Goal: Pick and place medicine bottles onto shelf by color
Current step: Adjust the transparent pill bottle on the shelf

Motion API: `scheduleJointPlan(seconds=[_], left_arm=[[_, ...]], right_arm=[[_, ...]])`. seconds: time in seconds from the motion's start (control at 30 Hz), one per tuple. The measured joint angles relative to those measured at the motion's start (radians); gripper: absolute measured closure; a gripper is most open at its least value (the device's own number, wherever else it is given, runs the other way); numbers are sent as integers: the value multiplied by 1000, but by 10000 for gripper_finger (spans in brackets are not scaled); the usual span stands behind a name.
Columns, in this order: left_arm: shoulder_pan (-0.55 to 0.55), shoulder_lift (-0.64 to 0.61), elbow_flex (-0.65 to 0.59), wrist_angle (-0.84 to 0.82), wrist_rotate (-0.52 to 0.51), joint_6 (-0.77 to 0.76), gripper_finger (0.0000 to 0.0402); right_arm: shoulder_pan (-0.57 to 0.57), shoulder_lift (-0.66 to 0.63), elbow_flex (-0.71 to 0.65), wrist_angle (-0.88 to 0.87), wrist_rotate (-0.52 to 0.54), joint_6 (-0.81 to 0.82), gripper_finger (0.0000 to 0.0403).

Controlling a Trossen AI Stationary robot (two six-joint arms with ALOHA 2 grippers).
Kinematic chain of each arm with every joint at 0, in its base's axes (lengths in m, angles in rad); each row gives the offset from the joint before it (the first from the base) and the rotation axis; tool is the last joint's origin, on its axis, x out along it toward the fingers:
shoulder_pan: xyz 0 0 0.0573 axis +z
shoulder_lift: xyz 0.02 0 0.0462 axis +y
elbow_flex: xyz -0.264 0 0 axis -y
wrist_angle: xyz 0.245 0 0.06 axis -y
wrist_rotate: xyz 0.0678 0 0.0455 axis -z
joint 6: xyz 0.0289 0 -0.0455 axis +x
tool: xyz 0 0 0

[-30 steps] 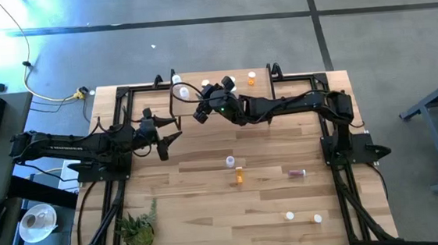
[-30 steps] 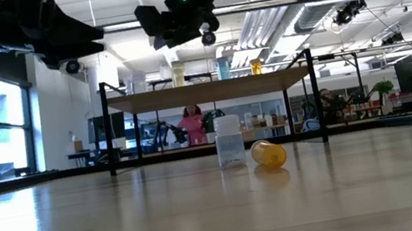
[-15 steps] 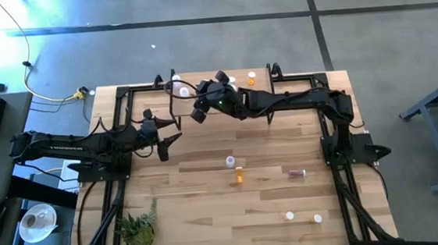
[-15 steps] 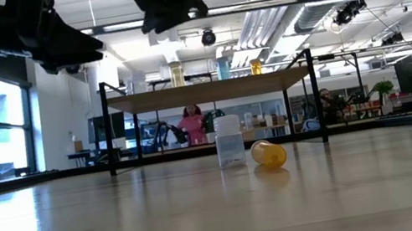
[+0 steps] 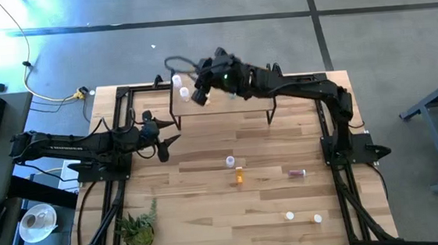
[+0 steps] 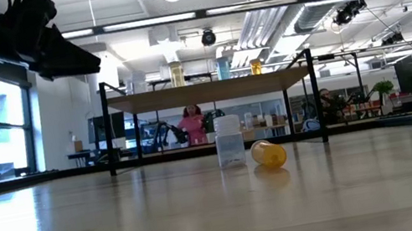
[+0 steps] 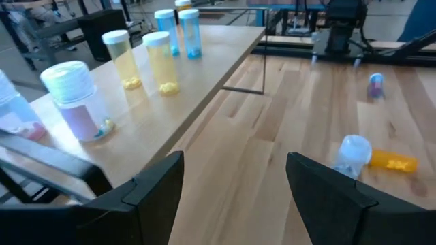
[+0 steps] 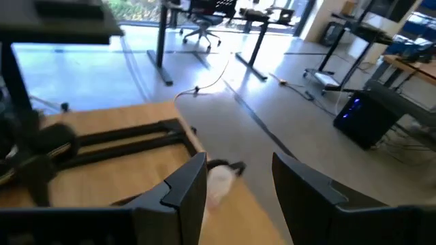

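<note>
your right gripper [image 5: 199, 95] hangs high over the shelf [image 5: 225, 106], fingers apart and empty; the left gripper [image 5: 167, 142] waits wide beside it. a low descent could topple the bottles standing there [image 7: 162, 64]. loose bottles [image 5: 230, 162] lie mid-table. shelf contents are half hidden under the arm.

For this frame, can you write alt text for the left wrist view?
The left end effector, open and empty, faces the shelf, which holds two blue bottles, two yellow bottles, two clear ones and an orange one. A clear bottle and an orange bottle rest on the table.
</note>
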Motion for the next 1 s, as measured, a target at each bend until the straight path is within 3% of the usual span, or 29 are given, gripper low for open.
scheduleJointPlan(seconds=[0.47,1.0], left_arm=[[40,0,0,-35,-48,-1,154],[67,0,0,-73,-45,-9,154]], right_arm=[[-118,34,82,-77,-211,61,245],[-90,199,79,-137,-193,27,245]])
